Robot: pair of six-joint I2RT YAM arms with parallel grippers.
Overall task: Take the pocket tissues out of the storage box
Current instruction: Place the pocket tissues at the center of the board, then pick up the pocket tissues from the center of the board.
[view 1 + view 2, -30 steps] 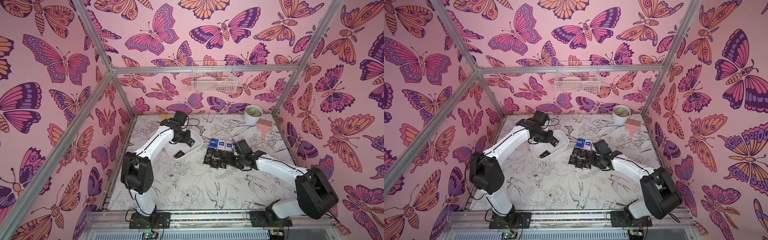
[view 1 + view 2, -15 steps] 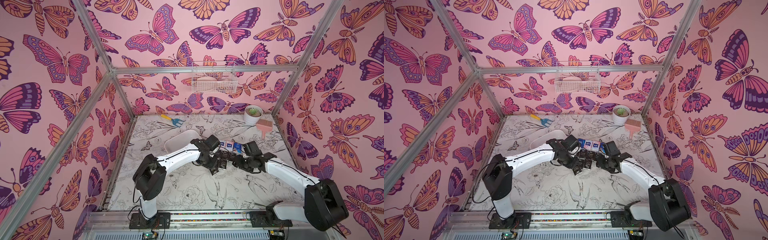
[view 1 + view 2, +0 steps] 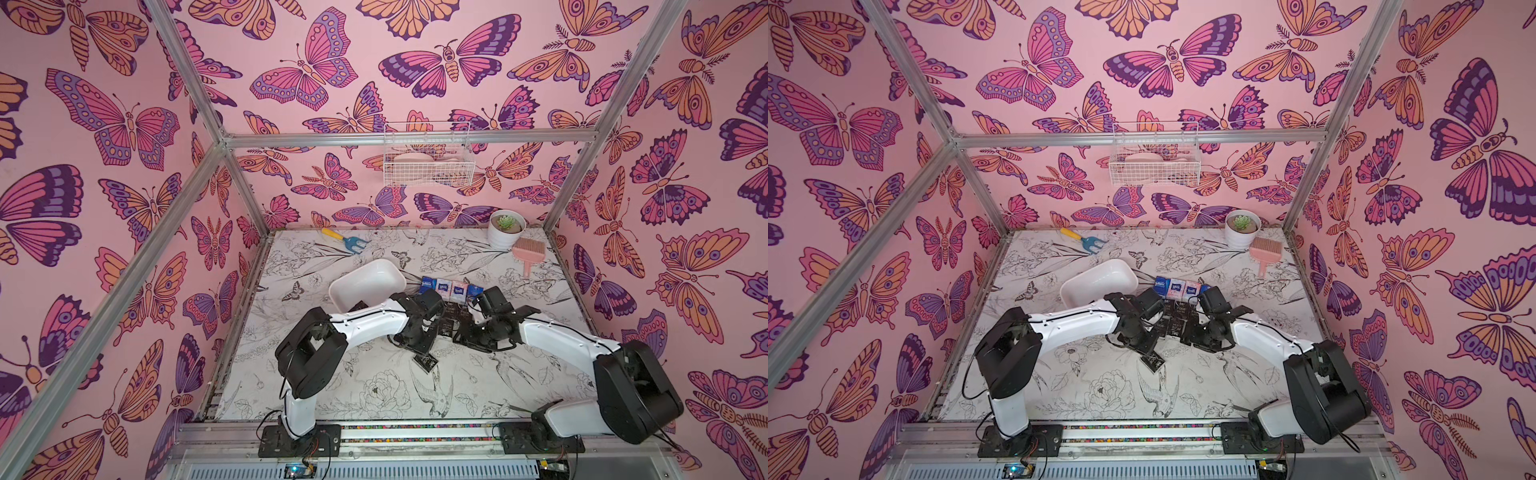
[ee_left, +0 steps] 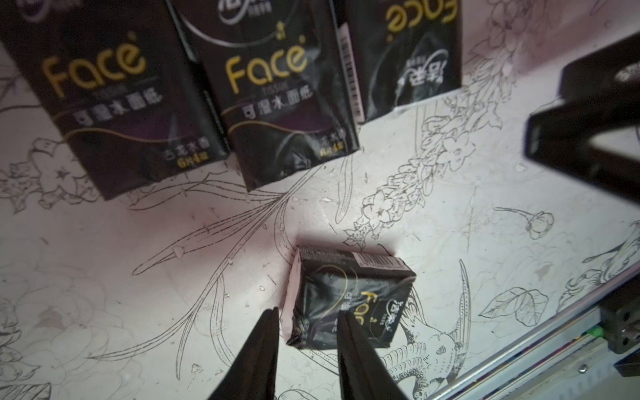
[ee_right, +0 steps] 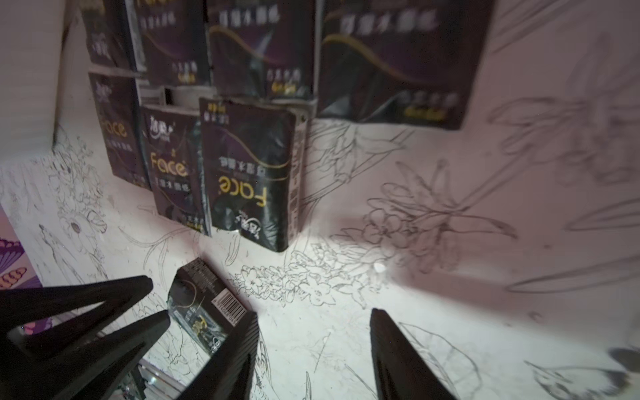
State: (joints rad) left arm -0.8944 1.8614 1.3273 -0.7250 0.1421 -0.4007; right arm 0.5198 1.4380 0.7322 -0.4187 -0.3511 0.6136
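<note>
The white storage box (image 3: 368,277) (image 3: 1097,279) lies tilted at mid-table with a black packet partly showing inside. Beside it stands a row of blue, white and pink pocket tissues (image 3: 451,289) (image 3: 1181,287); several black packets (image 3: 451,321) (image 4: 273,86) (image 5: 249,173) lie in front of them. One black packet (image 3: 424,360) (image 3: 1152,360) (image 4: 349,301) (image 5: 204,311) lies alone on the table, nearer the front. My left gripper (image 3: 419,338) (image 4: 308,311) hangs open just over it, the jaws apart and not pinching it. My right gripper (image 3: 463,337) (image 5: 315,313) is open over bare table, facing the left one.
At the back right stand a white plant pot (image 3: 506,228) and a pink brush (image 3: 528,251). A blue and yellow garden fork (image 3: 347,241) lies at the back left. A wire basket (image 3: 428,160) hangs on the back wall. Metal frame posts border the table.
My left arm swung from the storage box over to the packets with a black packet, then opened; that packet now lies on the table. The right gripper shifted slightly and stayed open.
</note>
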